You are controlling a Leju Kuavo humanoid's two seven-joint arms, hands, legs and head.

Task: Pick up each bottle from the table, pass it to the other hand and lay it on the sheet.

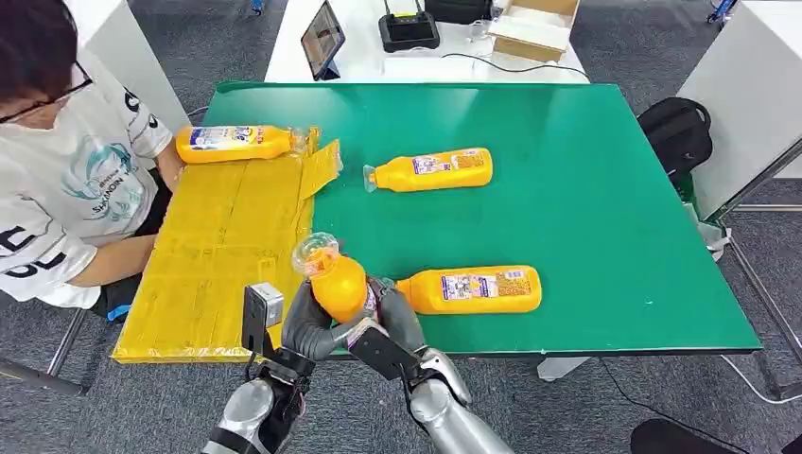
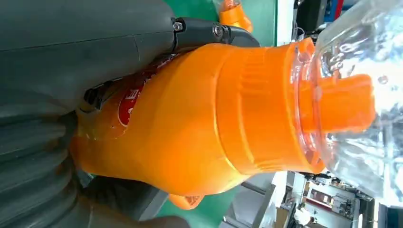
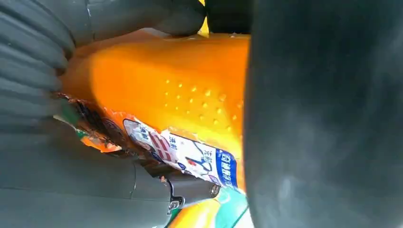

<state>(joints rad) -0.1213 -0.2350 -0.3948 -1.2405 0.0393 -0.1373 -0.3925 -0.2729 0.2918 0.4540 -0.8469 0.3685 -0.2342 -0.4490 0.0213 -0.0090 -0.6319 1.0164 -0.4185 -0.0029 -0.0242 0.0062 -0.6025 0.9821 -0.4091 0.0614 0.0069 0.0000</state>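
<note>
— Where's the bottle they're passing?

— Up off the table, at the near edge. The held bottle (image 1: 333, 279) is tilted, clear cap pointing up and away, and both hands are on it. The left hand (image 1: 307, 326) wraps it from the sheet side, the right hand (image 1: 397, 317) from the other. In the left wrist view the fingers (image 2: 209, 31) curl over the orange body (image 2: 190, 118); in the right wrist view the body is bare orange just above the torn label (image 3: 190, 159).

— So both are clamped on it?

— Both closed around it, yes.

— And the rest?

— One bottle (image 1: 232, 143) lies on the yellow sheet (image 1: 217, 255) at its far end, cap toward the table's middle. Another (image 1: 430, 171) lies on the green table (image 1: 586, 189) toward the middle. A third (image 1: 473, 289) lies close beside the right hand, its neck nearly touching the fingers.

— Anything in the way?

— That third bottle crowds the right hand. A person (image 1: 66, 180) sits at the sheet's left side, one forearm along its edge and a hand by the bottle lying on it. Behind the table there's a white desk (image 1: 378, 57) with a tablet (image 1: 322, 40), a black device (image 1: 409, 30) and a cardboard box (image 1: 534, 28). A black bag (image 1: 676, 128) sits off the right side.
</note>
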